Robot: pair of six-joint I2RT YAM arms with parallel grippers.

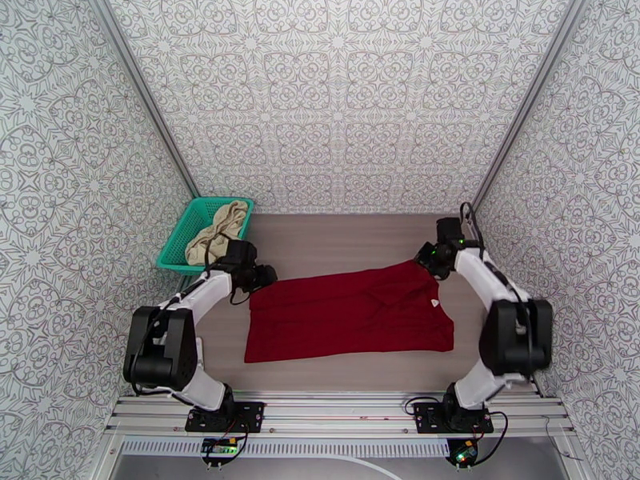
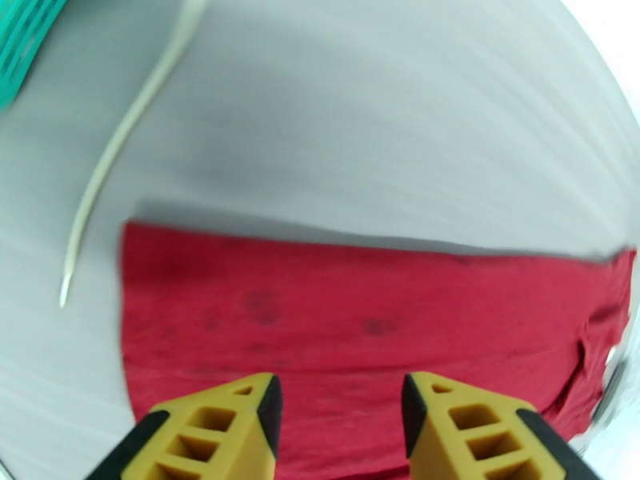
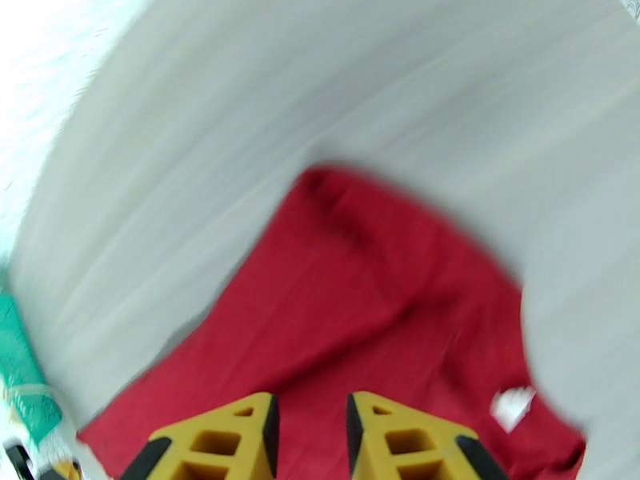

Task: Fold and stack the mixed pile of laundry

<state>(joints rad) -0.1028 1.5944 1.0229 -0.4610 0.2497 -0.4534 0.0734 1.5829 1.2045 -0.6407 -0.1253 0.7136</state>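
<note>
Beneath left pincer [image 1: 264, 275] and right pincer [image 1: 422, 262], counter [image 1: 336, 242]. Flat between them, dark red shirt [image 1: 344, 318], far corners by their tips. Just beyond left pincer, teal basket [image 1: 180, 238] holding cream-beige garment [image 1: 216, 230]. Parted wide and empty, left pincer; parted narrowly and empty, right pincer.

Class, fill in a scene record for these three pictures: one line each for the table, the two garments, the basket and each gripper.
Table: pale wood-grain top, patterned walls around it
Red shirt: spread flat mid-table
Cream garment: bunched up inside the basket
Basket: teal mesh, at the table's far-left corner
Left gripper: open, over the shirt's far-left corner, holding nothing
Right gripper: open, over the shirt's far-right corner, holding nothing
</note>
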